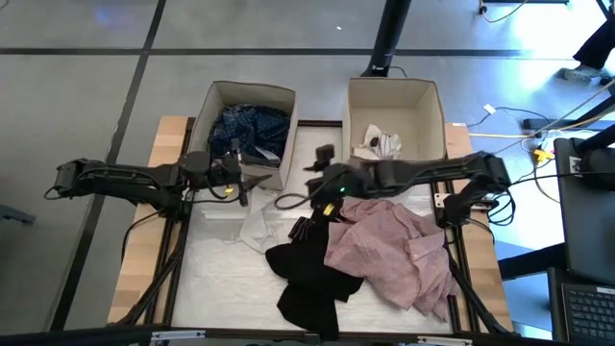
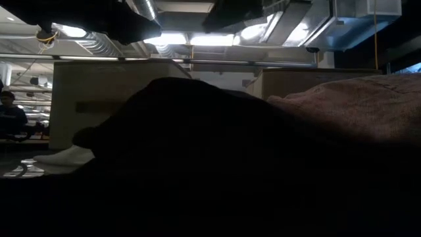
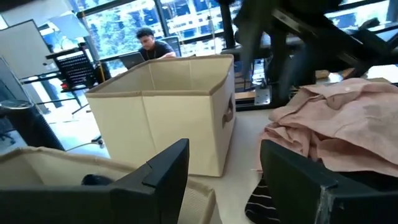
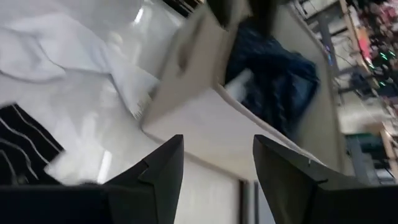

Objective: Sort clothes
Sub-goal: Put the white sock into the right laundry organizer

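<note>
My left gripper (image 1: 240, 183) (image 3: 224, 152) is open and empty at the front wall of the left beige box (image 1: 216, 101), which holds dark blue clothes (image 1: 250, 125). My right gripper (image 1: 303, 192) (image 4: 217, 146) is open and empty above the table's middle, between the two boxes, pointing toward the left box (image 4: 186, 106). Below it lie a white garment (image 1: 258, 226) (image 4: 68, 43) and a black garment (image 1: 312, 274) (image 2: 197, 151). A pale pink shirt (image 1: 394, 245) (image 3: 336, 118) lies crumpled on the table's right half. A small white piece (image 1: 380, 146) lies in the right box (image 1: 432, 106).
The two beige boxes stand side by side at the table's far edge. In the low view the black garment fills most of the picture, with the pink shirt (image 2: 355, 99) to its right. A person (image 3: 149, 43) sits at a desk beyond the table. Cables lie on the floor at the right.
</note>
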